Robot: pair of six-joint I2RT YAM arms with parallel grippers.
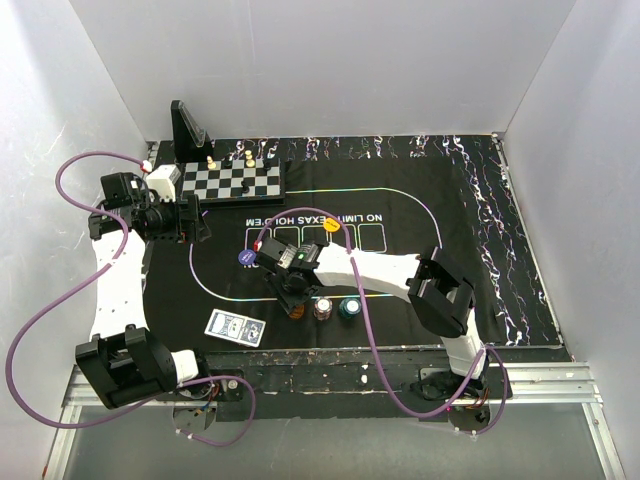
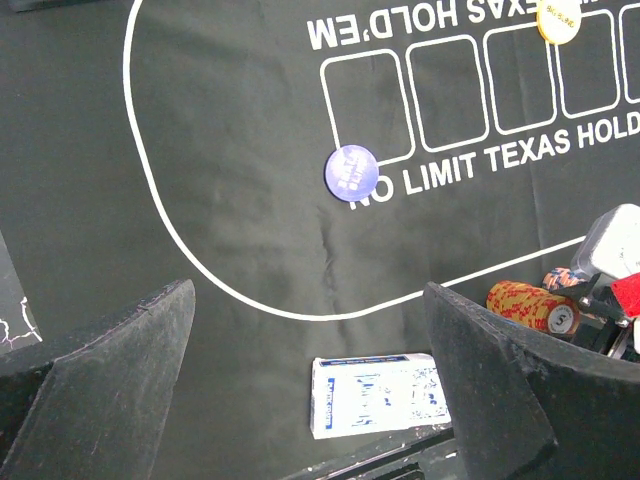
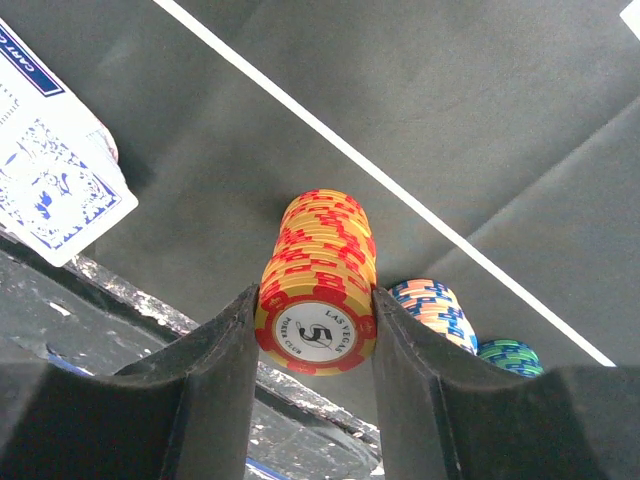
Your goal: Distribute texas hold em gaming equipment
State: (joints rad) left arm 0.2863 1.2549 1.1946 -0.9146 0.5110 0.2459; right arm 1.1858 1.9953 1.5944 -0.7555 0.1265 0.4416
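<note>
Orange-and-red round poker chips in one upright stack (image 3: 318,285) stand on the black felt poker mat (image 3: 450,110), on the near side of its white border line (image 3: 330,140). The right gripper (image 3: 316,318) straddles the stack, its jaws narrowed against both sides. For a sound lift, the grip probably needs to sit low enough to carry every chip, and the rise should be vertical, because the white-pink chip stack (image 3: 432,305) and the teal chip stack (image 3: 508,355) stand just beside it. Blue-patterned playing cards (image 3: 55,190) lie near. The left gripper (image 2: 308,300) hangs wide and empty, well apart.
</note>
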